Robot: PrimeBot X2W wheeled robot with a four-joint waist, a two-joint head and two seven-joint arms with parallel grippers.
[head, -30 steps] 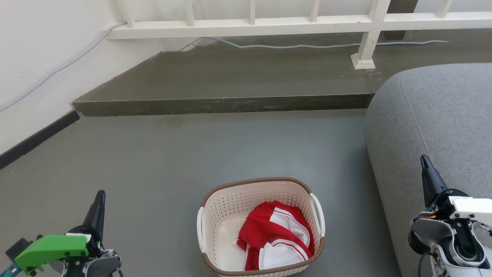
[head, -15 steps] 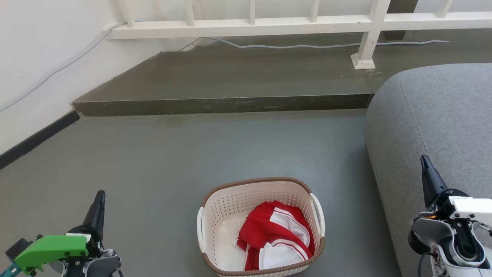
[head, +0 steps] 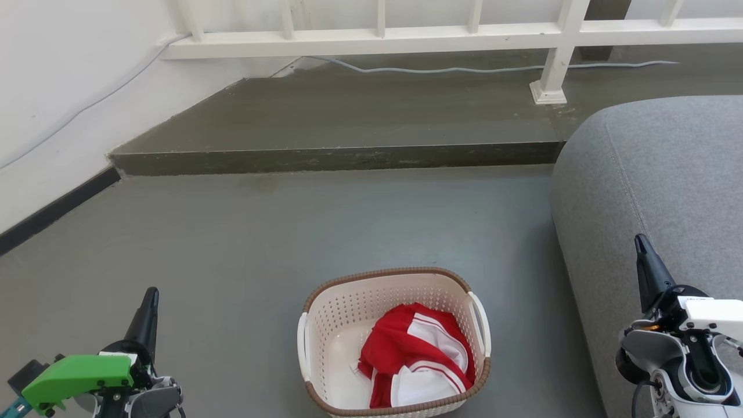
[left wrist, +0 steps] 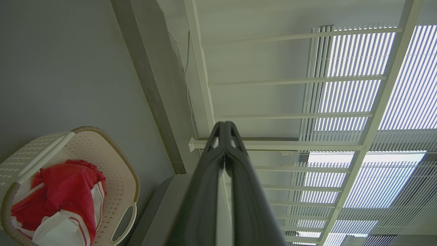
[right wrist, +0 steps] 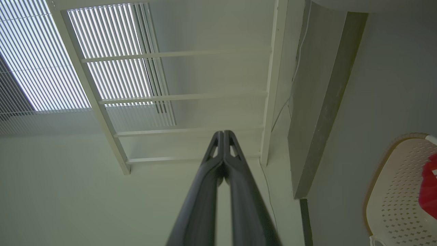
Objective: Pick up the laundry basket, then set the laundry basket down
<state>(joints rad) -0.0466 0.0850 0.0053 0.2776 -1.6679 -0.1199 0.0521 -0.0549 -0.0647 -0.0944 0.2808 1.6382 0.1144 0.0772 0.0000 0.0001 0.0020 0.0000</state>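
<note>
The laundry basket stands on the grey floor at the bottom centre of the head view, cream-white and perforated, with a brown rim and white side handles. A red and white garment lies inside it. My left gripper is shut at the lower left, well clear of the basket, holding nothing. My right gripper is shut at the lower right, over the sofa's edge, also empty. The left wrist view shows the basket at its lower left, beside the shut left gripper. The right wrist view has the basket at its lower right and the shut right gripper.
A grey sofa fills the right side, close to the basket. A raised concrete step crosses the floor ahead, with a white railing and a cable on it. A white wall with a dark skirting runs along the left.
</note>
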